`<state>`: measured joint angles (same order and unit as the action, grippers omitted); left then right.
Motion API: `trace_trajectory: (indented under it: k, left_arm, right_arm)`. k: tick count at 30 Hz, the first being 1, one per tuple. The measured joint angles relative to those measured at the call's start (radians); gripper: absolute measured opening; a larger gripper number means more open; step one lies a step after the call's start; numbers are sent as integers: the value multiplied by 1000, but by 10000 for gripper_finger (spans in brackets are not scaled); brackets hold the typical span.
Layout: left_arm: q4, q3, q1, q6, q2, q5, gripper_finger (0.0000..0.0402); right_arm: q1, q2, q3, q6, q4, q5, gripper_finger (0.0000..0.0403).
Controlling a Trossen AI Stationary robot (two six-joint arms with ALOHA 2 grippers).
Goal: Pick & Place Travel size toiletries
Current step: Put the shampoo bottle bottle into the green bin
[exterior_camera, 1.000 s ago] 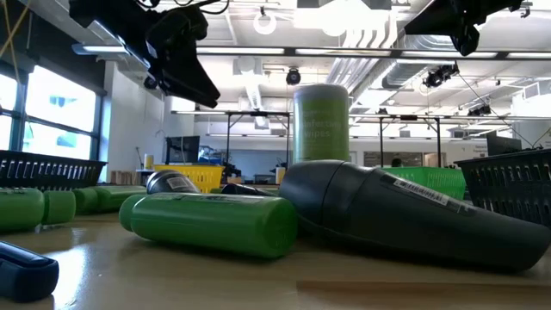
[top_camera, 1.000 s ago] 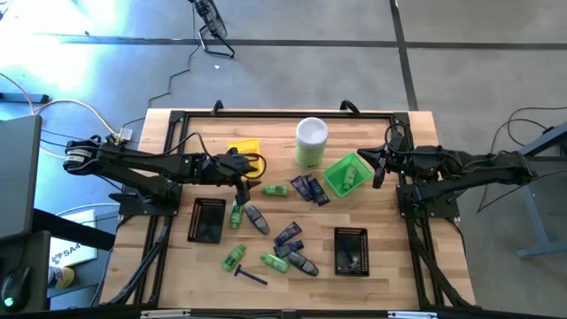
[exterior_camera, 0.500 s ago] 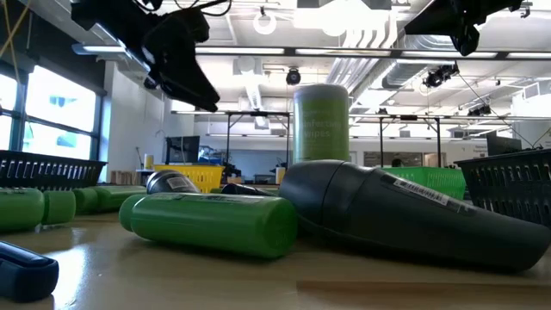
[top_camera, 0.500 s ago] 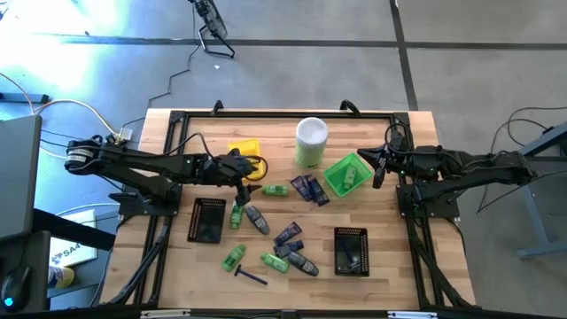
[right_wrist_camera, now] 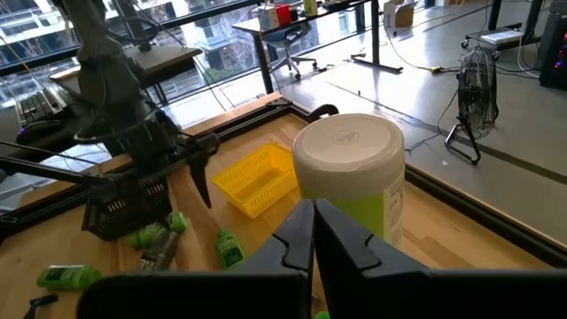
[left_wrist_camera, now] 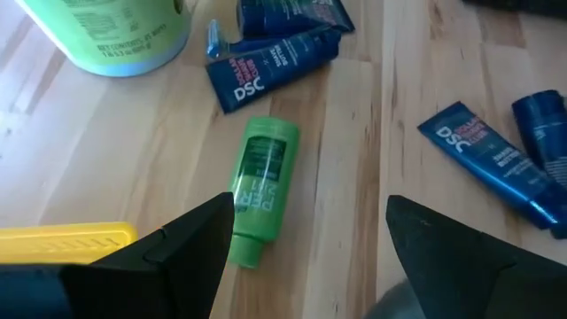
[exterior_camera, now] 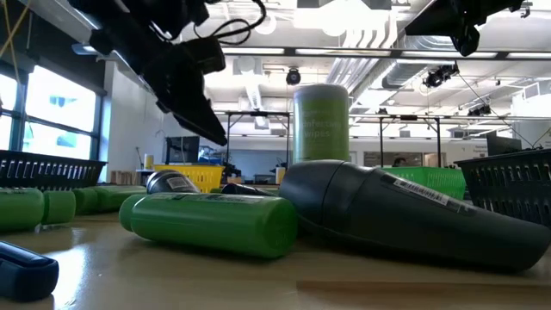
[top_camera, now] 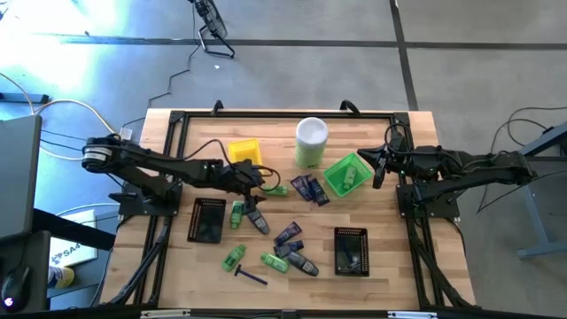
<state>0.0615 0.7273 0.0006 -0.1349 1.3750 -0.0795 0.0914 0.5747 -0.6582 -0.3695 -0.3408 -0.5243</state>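
Left gripper (left_wrist_camera: 301,244) (spread) astride lengthwise green bottle (left_wrist_camera: 257,190)

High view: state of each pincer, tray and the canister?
Left pincer: open, empty, above a green bottle.
Right pincer: shut, empty, beside green tray.
Green tray: tilted, holds a green item.
Yellow tray: looks empty.
Canister: upright, lid on.

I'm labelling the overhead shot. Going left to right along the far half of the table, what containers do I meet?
Yellow mesh tray → pale-green canister with white lid → green mesh tray.
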Motion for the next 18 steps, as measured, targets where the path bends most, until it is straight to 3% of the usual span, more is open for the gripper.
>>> trace_trajectory:
  k: [11,18]
  left_arm:
    - [-21,0,44,-59,100,3,292]
    - [-124,0,67,-80,163,0,292]
  right_arm:
    - [0,0,0,0,-20,0,5]
    - [0,0,0,0,-55,1,5]
